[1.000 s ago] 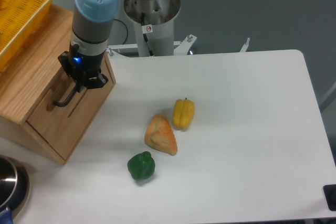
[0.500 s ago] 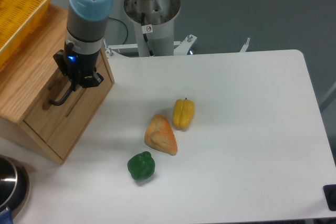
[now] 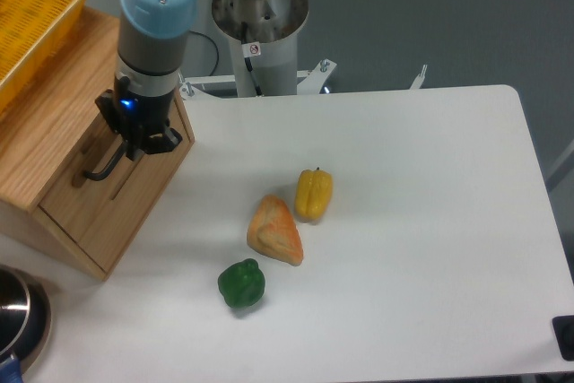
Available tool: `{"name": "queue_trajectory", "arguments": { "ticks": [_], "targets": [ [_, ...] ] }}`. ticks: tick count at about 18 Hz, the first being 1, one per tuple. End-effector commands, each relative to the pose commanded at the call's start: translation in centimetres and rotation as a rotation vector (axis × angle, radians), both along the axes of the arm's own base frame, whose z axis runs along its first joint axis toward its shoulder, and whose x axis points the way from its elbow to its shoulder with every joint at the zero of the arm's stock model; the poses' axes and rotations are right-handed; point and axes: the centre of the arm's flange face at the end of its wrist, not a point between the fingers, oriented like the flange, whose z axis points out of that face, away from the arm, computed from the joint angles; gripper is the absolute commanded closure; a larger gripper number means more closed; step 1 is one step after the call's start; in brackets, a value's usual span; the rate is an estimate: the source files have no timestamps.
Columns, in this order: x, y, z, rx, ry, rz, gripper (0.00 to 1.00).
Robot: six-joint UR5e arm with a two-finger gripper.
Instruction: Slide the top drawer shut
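Currently the white table is filling most of the view, and the wooden cabinet is sitting at its left edge with a yellow mesh basket resting on top. The arm's grey and blue wrist is hanging over the cabinet's front. The top drawer is sitting in the upper part of that front, looking flush or nearly flush with the cabinet face; can't confirm fully seated from this angle. The gripper is pressing up against the drawer front at the right end of the black bar handle. Fingers are visible below the wrist and set closed, but can't tell whether they're clamping the handle. Mid-table: bread piece, yellow pepper just beside it, green pepper near its lower left.
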Motion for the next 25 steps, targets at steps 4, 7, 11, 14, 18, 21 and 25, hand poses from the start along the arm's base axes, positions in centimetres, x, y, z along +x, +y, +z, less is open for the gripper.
{"name": "queue_trajectory", "arguments": {
  "ticks": [4, 7, 11, 14, 18, 21, 25],
  "targets": [
    [-5.4, -1.3, 1.4, 0.031, 0.028, 0.085, 0.62],
    [-9.0, -2.5, 1.8, 0.057, 0.058, 0.123, 0.42],
    [-13.1, -3.4, 0.7, 0.065, 0.134, 0.132, 0.08],
    [-15.9, -4.4, -0.6, 0.004, 0.210, 0.139, 0.01],
    [-18.8, -6.3, -2.2, -0.072, 0.273, 0.071, 0.00],
    [-20.7, -7.2, -4.4, -0.133, 0.295, -0.012, 0.00],
    [-23.9, -9.1, -6.3, -0.175, 0.305, -0.045, 0.00]
  ]
}}
